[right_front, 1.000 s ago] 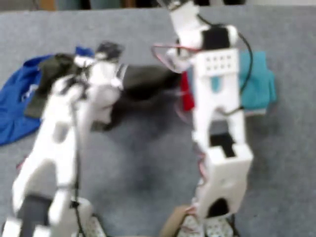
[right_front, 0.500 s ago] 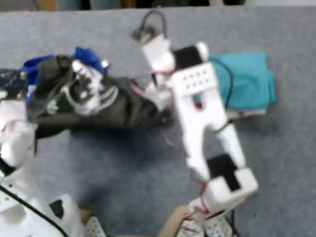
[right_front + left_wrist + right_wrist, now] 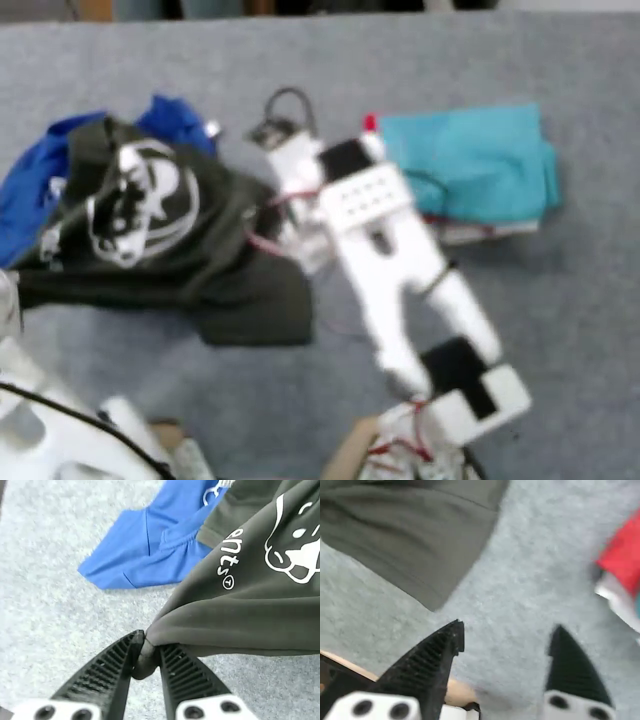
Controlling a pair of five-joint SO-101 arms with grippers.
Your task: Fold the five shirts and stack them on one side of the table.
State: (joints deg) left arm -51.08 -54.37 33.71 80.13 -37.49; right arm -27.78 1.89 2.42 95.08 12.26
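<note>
While my left fingers (image 3: 149, 642) are clamped shut on a bunched bit of the dark shirt (image 3: 260, 600), pinched right at its edge, most of the garment fans out beyond the fingertips and lies on the grey tabletop (image 3: 560, 330). Dark shirt (image 3: 180, 250) lies face up, white print showing, wrinkled and not yet square. Blue shirt (image 3: 150, 540) sits past my left fingertips, partly under the dark one, crumpled and unfolded. Right fingers (image 3: 507, 627) spread wide, nothing between them, bare tabletop beneath. The dark shirt's loose hem (image 3: 415, 535) lies just beyond one fingertip, apart from it. A strip of red cloth (image 3: 620, 560) lies off to the other side. From the high view that red belongs to the folded pile topped by the teal shirt (image 3: 470, 165), on the far side of my right arm from the dark shirt. Judgement: I count two shirts unfolded and a stack begun, so the task looks under way rather than near done. Handling: the fabric reads as soft, light and limp. It will sag and drag on the rough tabletop rather than slide, and it folds wherever it is not held. One pinch leaves the rest trailing. Best hold, I think, is a second corner or the hem nearest my right fingers, taken as a thin single layer so both holds can draw the cloth flat. Risk: catching two layers, or snagging the blue shirt underneath and pulling it along.
</note>
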